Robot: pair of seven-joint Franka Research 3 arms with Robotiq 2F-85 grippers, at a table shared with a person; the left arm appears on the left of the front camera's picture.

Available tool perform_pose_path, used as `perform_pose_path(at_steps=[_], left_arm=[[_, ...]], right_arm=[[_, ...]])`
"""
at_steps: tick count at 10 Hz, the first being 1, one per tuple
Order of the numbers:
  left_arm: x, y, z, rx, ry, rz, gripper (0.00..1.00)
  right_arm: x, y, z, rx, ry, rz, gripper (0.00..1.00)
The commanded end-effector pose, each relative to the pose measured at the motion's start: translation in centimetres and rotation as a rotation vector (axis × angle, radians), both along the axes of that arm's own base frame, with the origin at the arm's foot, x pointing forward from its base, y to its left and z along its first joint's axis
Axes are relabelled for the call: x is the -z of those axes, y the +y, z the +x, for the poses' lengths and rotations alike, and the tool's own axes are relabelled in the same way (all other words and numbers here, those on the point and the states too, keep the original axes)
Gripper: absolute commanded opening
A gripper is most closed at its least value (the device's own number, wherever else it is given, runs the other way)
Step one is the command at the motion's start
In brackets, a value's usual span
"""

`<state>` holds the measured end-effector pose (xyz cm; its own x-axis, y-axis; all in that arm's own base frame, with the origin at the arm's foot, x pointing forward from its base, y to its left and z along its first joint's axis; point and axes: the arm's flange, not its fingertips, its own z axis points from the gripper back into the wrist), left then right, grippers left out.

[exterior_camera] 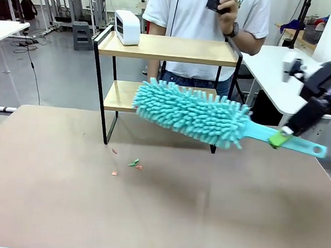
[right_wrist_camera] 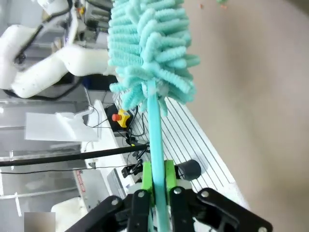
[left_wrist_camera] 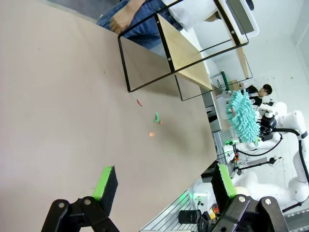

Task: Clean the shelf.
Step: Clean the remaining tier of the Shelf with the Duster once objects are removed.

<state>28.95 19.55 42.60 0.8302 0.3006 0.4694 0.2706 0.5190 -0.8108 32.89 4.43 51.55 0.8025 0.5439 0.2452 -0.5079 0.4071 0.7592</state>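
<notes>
The right hand [exterior_camera: 279, 137] is clamped tight on the teal handle of a fluffy duster [exterior_camera: 192, 111]. The duster's head hangs in front of the shelf [exterior_camera: 176, 48], level with its lower board. The shelf stands on the table [exterior_camera: 204, 217], at its far side. The left hand [left_wrist_camera: 164, 182] gapes wide, holding nothing. Small scraps [exterior_camera: 133, 163] lie near the shelf's left leg.

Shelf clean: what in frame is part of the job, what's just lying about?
Job: two-tier light wooden shelf in black metal frame; fluffy turquoise duster, clamped in the right gripper.
Lying about: white box-shaped appliance on the top board; small red and green scraps on the brown table; open left gripper.
</notes>
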Motion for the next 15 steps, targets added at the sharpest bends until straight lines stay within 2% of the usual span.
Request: perform_pose_path(at_steps=[1, 2, 3, 4, 5, 6, 8, 10, 11, 15], left_arm=[[0.1, -0.4, -0.1, 0.001, -0.026, -0.007, 1.0], [0.1, -0.4, -0.1, 0.001, -0.026, -0.007, 1.0], [0.1, -0.4, -0.1, 0.001, -0.026, -0.007, 1.0], [0.1, -0.4, -0.1, 0.001, -0.026, -0.007, 1.0], [0.1, -0.4, -0.1, 0.001, -0.026, -0.007, 1.0], [0.1, -0.4, -0.1, 0.001, -0.026, -0.007, 1.0], [0.1, -0.4, -0.1, 0.001, -0.026, -0.007, 1.0], [0.1, -0.4, -0.1, 0.001, -0.026, -0.007, 1.0], [0.1, -0.4, -0.1, 0.001, -0.026, -0.007, 1.0], [0.1, -0.4, -0.1, 0.001, -0.026, -0.007, 1.0]], right_arm=[[-0.6, -8.9, -5.4, 0.271, 0.007, -0.031, 0.12], [-0.9, -12.9, -8.9, 0.343, 0.054, 0.039, 0.12], [-0.2, -17.0, -13.1, 0.647, 0.169, 0.011, 0.12], [0.1, -18.1, -15.1, 0.807, 0.257, -0.031, 0.12], [0.6, -18.2, -16.2, 0.755, 0.217, -0.004, 0.12], [1.3, -18.5, -15.8, 0.755, 0.252, -0.009, 0.12], [1.4, -18.5, -13.9, 0.755, 0.247, 0.062, 0.12], [0.8, -16.7, -11.3, 0.766, 0.165, 0.078, 0.12], [1.5, -19.0, -14.7, 0.754, 0.238, 0.049, 0.12], [1.5, -19.0, -14.7, 0.754, 0.238, 0.049, 0.12]])
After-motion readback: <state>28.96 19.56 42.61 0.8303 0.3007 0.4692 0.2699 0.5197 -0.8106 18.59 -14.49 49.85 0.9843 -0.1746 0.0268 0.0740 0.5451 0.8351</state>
